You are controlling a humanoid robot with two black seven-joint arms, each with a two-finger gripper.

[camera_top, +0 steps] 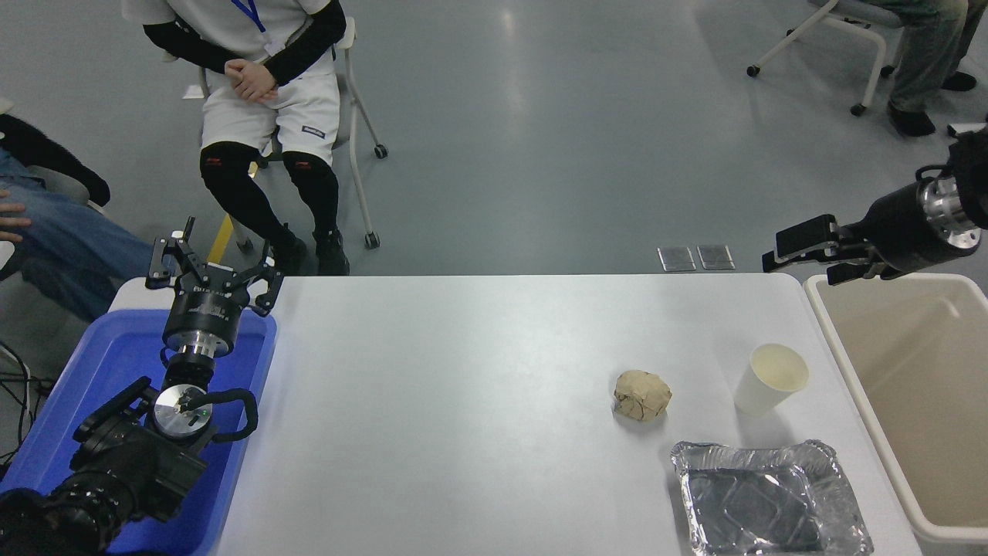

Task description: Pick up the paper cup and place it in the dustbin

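1. The paper cup (769, 378) is seen standing upright on the white table (463, 386), mouth up, near the table's right edge and just beside the dustbin (911, 386), which is set against that edge.
2. The right gripper (799, 255) is held in the air above the table's far right corner, by the dustbin's far rim; its two fingers are spread apart and nothing is held between them.
3. The relation on which the coming move is judged to turn: the cup lies nearer the robot than the right gripper and a little to its left, lower down, with clear space between them.
4. The cup's long axis is vertical, and the gripper is pointed mostly downward, so a grasp across the cup's wall is likely called for.
5. The right arm is plainly the nearer one; the left gripper (212, 266) is parked over the blue bin (93, 401) at the table's far left, fingers spread and empty.
6. A crumpled paper ball (642, 395) is found to the cup's left and a foil tray (772, 498) toward the robot; both are apart from the cup.
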